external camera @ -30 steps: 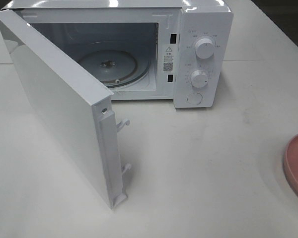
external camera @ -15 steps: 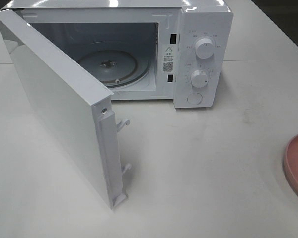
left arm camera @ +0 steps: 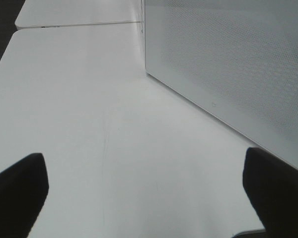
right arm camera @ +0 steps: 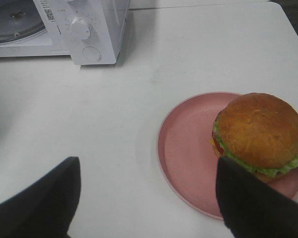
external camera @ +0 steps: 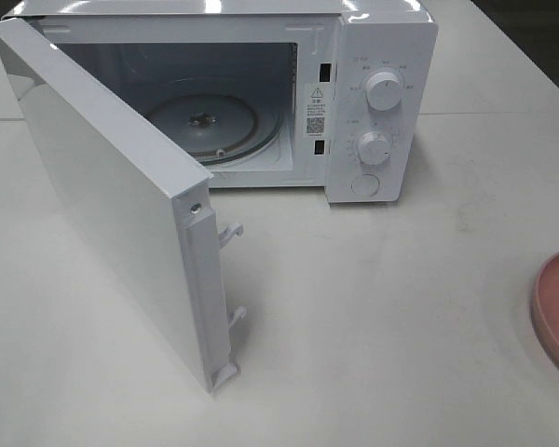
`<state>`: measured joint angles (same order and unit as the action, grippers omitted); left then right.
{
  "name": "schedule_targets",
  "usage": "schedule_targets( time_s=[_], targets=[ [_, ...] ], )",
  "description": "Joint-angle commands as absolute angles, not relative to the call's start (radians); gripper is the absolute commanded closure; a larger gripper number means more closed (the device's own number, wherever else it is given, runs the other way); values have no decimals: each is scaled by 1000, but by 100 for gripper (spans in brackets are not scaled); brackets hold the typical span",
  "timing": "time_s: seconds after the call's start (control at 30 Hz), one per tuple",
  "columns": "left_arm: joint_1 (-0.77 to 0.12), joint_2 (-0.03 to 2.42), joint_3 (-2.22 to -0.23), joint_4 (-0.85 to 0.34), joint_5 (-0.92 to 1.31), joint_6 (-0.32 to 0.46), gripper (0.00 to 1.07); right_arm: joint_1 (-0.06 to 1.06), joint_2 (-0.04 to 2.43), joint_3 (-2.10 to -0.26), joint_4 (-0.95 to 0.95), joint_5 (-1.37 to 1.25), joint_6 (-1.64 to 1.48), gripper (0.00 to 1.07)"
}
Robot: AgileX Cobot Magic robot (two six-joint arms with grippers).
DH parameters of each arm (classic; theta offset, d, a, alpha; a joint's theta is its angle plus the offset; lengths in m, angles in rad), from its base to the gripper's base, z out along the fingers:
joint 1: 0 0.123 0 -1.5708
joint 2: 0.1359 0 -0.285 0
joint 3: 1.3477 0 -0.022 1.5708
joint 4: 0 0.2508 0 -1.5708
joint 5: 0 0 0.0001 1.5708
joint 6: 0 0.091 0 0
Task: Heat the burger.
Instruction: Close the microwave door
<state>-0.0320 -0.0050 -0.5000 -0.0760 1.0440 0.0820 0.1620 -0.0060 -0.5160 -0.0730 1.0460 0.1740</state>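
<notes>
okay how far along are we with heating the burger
Done: the microwave door stands open, and the turntable is bare. In hand: the right gripper, open, hovers near the burger, which sits on the pink dish on the table. Left: grasp it, load it, shut the door, start the microwave.

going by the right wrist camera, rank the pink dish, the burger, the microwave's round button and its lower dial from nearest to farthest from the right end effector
1. Pink dish, just ahead of the open right end effector.
2. Burger, on the dish's far side.
3. Round button, at the microwave panel's bottom.
4. Lower dial, just above that button.
</notes>
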Motion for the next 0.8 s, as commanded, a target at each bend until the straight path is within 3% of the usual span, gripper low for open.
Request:
schedule_targets(
  time_s=[0.03, 0.8],
  targets=[
    [-29, -27, -498, -80, 1035, 82, 7, 157, -32, -515, -70, 1037, 156, 35],
    [-29, -27, -498, -80, 1035, 82, 7, 157, -32, -515, -70, 1037, 158, 35]
  ],
)
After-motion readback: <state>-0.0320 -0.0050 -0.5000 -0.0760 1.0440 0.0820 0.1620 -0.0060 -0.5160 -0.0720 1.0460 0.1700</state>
